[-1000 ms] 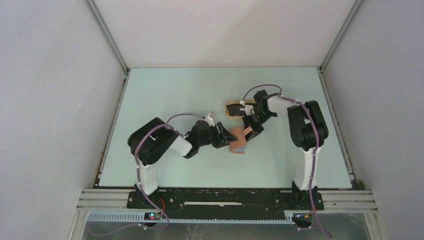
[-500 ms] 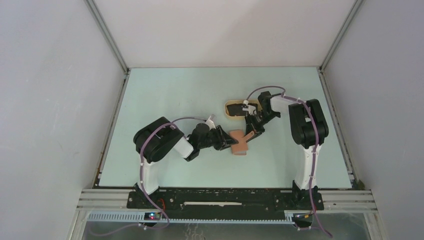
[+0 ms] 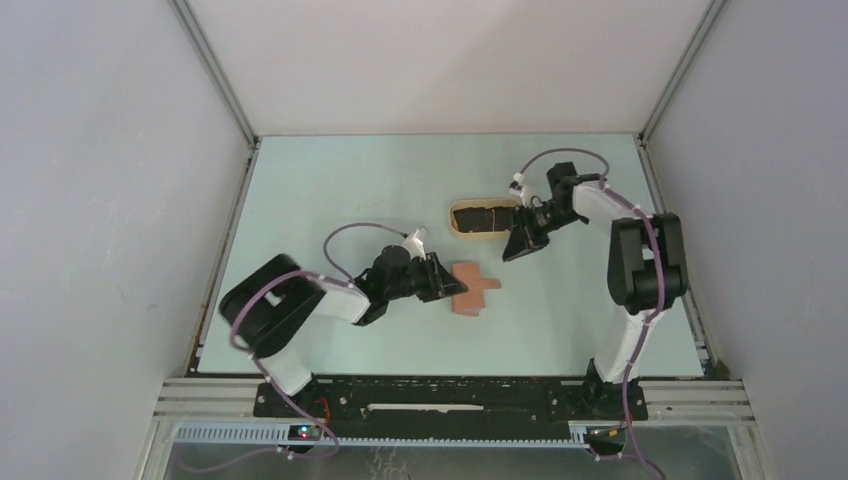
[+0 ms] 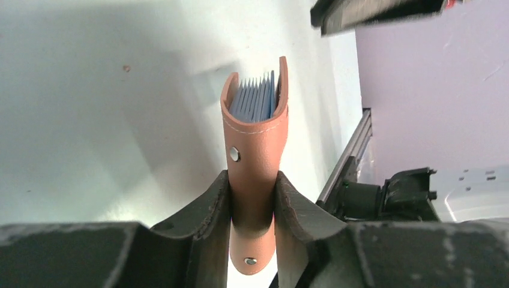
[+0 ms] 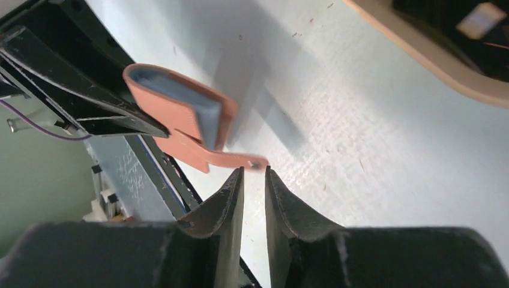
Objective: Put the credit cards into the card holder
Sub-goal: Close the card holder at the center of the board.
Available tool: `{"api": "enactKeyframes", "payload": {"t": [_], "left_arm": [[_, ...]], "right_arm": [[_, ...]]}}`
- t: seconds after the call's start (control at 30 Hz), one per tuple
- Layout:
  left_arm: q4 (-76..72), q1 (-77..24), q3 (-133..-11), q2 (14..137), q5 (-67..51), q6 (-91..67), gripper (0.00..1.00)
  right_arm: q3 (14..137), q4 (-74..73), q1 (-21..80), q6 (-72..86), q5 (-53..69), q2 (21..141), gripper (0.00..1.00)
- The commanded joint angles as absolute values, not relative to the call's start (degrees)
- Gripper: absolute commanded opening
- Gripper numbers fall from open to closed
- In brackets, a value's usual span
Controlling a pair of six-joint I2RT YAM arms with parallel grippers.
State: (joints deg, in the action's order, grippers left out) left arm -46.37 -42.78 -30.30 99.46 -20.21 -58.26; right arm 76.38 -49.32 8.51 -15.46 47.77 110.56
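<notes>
My left gripper (image 3: pixel 446 285) is shut on the reddish-brown card holder (image 3: pixel 472 288) and holds it by its folded spine just above the table. In the left wrist view the card holder (image 4: pixel 255 144) stands on edge between my fingers (image 4: pixel 207 207), its mouth facing away. Bluish-grey leaves (image 4: pixel 256 99) show inside; I cannot tell pockets from credit cards. My right gripper (image 3: pixel 512 251) hangs between holder and tray. In its wrist view the right gripper (image 5: pixel 254 175) is empty, its jaws a narrow gap apart, just short of the strap tab (image 5: pixel 237 159).
A beige oval tray (image 3: pixel 459 226) with dark contents lies behind the holder, and its rim (image 5: pixel 420 57) crosses the top right of the right wrist view. A pale scrap (image 5: pixel 480 18) lies inside it. The aluminium frame rails border the table.
My left gripper has closed on the card holder. My right gripper let go of the holder and drew back toward the tray, jaws parting slightly. The holder shifted a little left.
</notes>
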Motion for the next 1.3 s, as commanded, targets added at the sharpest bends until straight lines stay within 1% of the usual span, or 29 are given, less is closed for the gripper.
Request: {"api": "enactKeyframes", "payload": {"t": [0.0, 0.07, 0.13, 0.23, 0.3, 0.4, 0.5, 0.6, 0.67, 0.77, 0.87, 0.93, 1.03, 1.07, 1.17, 1.2, 1.27], "left_arm": [[-28.2, -45.0, -32.3, 84.1, -14.1, -41.1, 0.1], [-15.5, -48.3, -36.2, 76.6, -6.6, -31.9, 0.1], [-4.4, -52.4, -41.1, 72.2, 3.4, -23.3, 0.09], [7.2, -58.4, -47.3, 69.7, 17.4, -11.4, 0.09], [12.7, -61.1, -51.3, 71.1, 24.7, -5.1, 0.09], [22.0, -64.4, -58.3, 77.1, 33.4, 1.1, 0.09], [29.8, -66.9, -65.8, 85.5, 44.4, 4.2, 0.06], [30.9, -70.2, -70.5, 94.8, 55.4, 6.7, 0.0], [29.9, -72.0, -73.4, 102.0, 60.9, 9.0, 0.0], [29.5, -74.0, -77.8, 109.6, 63.5, 10.6, 0.0], [32.5, -75.4, -81.9, 114.3, 59.7, 8.2, 0.0], [36.7, -75.9, -85.0, 116.8, 55.9, 4.7, 0.06], [41.4, -76.9, -88.9, 119.9, 50.0, -0.3, 0.19], [42.5, -77.2, -89.8, 120.7, 48.8, -1.8, 0.26], [43.8, -77.6, -90.7, 121.2, 45.4, -5.1, 0.57], [43.7, -77.6, -90.4, 120.8, 44.7, -6.1, 0.65], [42.9, -77.7, -89.4, 119.1, 43.6, -7.1, 0.79]], "right_arm": [[77.5, -51.6, 4.7, -19.9, 50.7, 102.2, 0.28], [77.1, -51.2, 3.4, -20.5, 51.6, 99.0, 0.28], [76.3, -50.3, 2.4, -20.8, 52.5, 95.9, 0.29], [75.3, -48.8, 0.9, -20.7, 54.0, 92.0, 0.29], [74.7, -47.9, 0.5, -20.4, 54.5, 90.3, 0.29], [74.2, -47.0, -1.8, -19.9, 55.1, 88.8, 0.29], [74.1, -47.3, -3.8, -20.0, 56.1, 88.8, 0.29], [74.0, -47.3, -5.1, -20.0, 57.2, 88.8, 0.29], [73.9, -47.3, -5.4, -20.1, 57.5, 88.8, 0.29], [73.9, -47.4, -5.6, -20.1, 57.8, 88.7, 0.29], [73.9, -47.4, -5.8, -20.2, 57.9, 88.7, 0.29], [73.9, -47.4, -5.9, -20.4, 58.0, 88.7, 0.29], [73.9, -47.5, -6.0, -20.5, 58.2, 88.8, 0.29], [73.9, -47.5, -6.0, -20.5, 58.3, 88.8, 0.29], [73.9, -47.7, -6.1, -20.6, 58.3, 88.6, 0.29], [73.9, -47.7, -6.1, -20.6, 58.3, 88.6, 0.29], [73.9, -47.7, -6.1, -20.6, 58.3, 88.5, 0.29]]}}
